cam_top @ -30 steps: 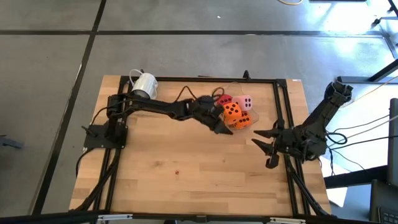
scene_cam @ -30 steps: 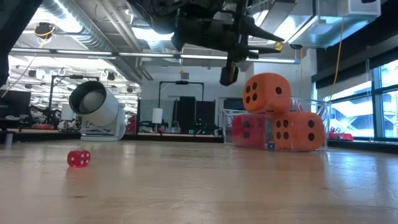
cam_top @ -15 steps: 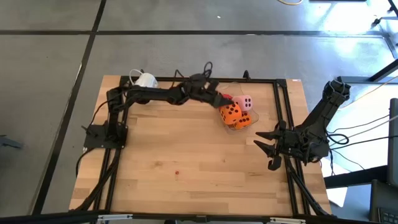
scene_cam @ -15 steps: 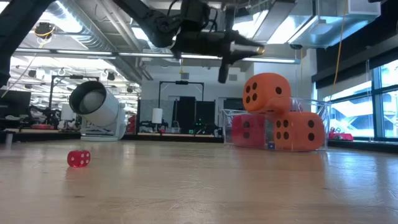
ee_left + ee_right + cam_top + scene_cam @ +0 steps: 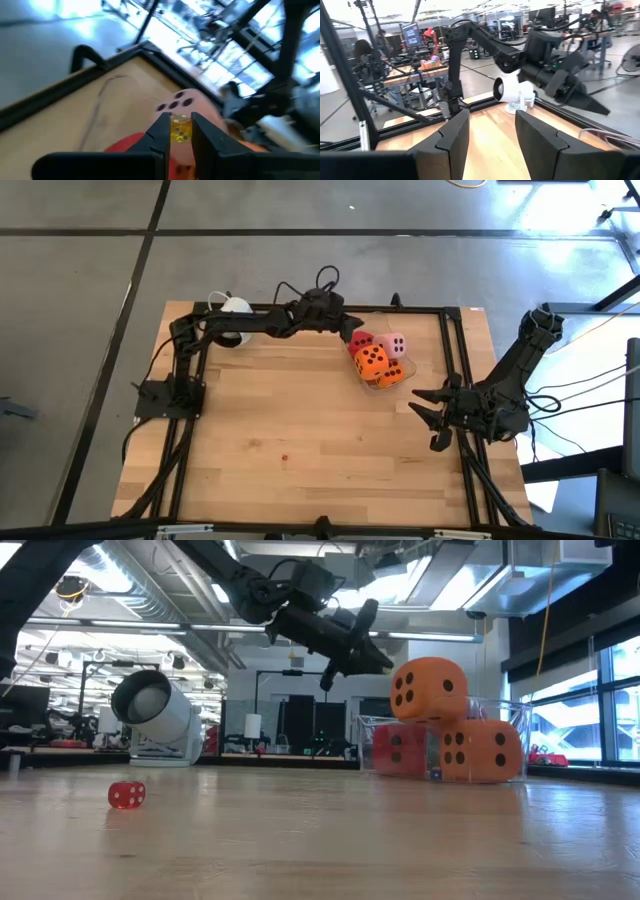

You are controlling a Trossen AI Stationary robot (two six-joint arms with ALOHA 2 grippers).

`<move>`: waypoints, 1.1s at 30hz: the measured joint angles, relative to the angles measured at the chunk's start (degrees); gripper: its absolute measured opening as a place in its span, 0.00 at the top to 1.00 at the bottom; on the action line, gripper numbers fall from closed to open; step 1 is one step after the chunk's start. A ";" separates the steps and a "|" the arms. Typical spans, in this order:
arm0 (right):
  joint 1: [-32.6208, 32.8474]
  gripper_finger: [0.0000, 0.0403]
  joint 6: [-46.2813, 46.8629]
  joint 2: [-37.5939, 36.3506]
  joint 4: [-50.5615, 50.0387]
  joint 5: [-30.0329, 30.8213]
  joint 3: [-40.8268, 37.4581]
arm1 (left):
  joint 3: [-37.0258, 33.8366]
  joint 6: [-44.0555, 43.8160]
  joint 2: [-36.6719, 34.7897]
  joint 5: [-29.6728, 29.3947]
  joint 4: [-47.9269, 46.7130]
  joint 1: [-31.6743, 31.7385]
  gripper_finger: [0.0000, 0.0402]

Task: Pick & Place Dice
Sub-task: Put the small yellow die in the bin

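Dice piled beside left gripper

Left gripper (image 5: 352, 332) hovers with fingers nearly closed, holding a small yellow die; the dice (image 5: 378, 359) lie heaped in a clear tray (image 5: 392, 383) just below and beyond its tip; right gripper (image 5: 428, 415) waits well apart, spread wide, empty.

Reaching along the table's far edge from the left: left arm stretched out almost straight, wrist raised well above the surface. Left gripper (image 5: 352, 332) tilting downward, fingers (image 5: 159, 132) pressed close together, nearly shut, a small yellow bit showing between the tips. Waiting at the right edge of the table: right arm folded back on itself, elbow out past the table's side, right gripper (image 5: 428, 420) pointing inward high over the edge, fingers (image 5: 451, 136) standing spread apart, holding nothing.
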 joint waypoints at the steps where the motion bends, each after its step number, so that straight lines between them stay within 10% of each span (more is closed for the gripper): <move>1: 0.00 0.60 0.16 0.00 0.00 0.56 0.00 | 0.00 1.36 0.00 -1.62 -0.57 -0.29 0.88; 14: -0.31 0.60 4.26 0.00 0.03 1.94 0.00 | 0.00 11.21 0.00 -14.72 -9.59 -2.79 0.81; 33: -2.44 0.60 4.54 0.00 0.48 1.28 0.00 | -0.02 15.50 1.56 -14.11 -10.58 -2.90 0.67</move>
